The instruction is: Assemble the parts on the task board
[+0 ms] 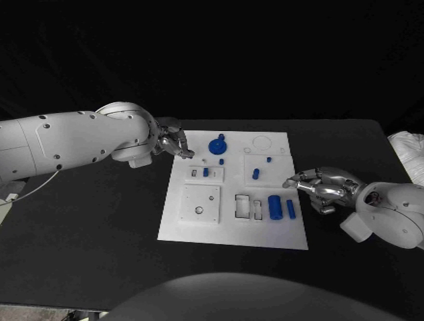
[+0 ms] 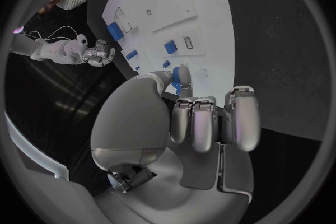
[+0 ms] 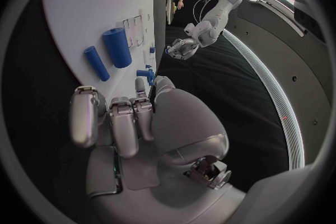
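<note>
Though I look for writing, I can read none on the task board (image 1: 233, 231) or its parts. My landmark is that white board, lying mid-table (image 1: 96, 247). My left hand (image 1: 172, 143) hangs over the board's far left corner, fingers curled in, and I cannot tell whether they hold anything; the left wrist view adds a small blue piece (image 2: 178, 79) just past the fingertips. My right hand (image 1: 318, 188) sits just off the board's right edge, fingers folded inward with nothing visible in them. On the board, a round blue knob (image 1: 218, 143) stands near the far edge and two blue cylinders (image 1: 281, 208) lie side by side near the right edge; the right wrist view shows them close beyond my fingers (image 3: 112, 123). Bare black table surrounds the board on every side.
</note>
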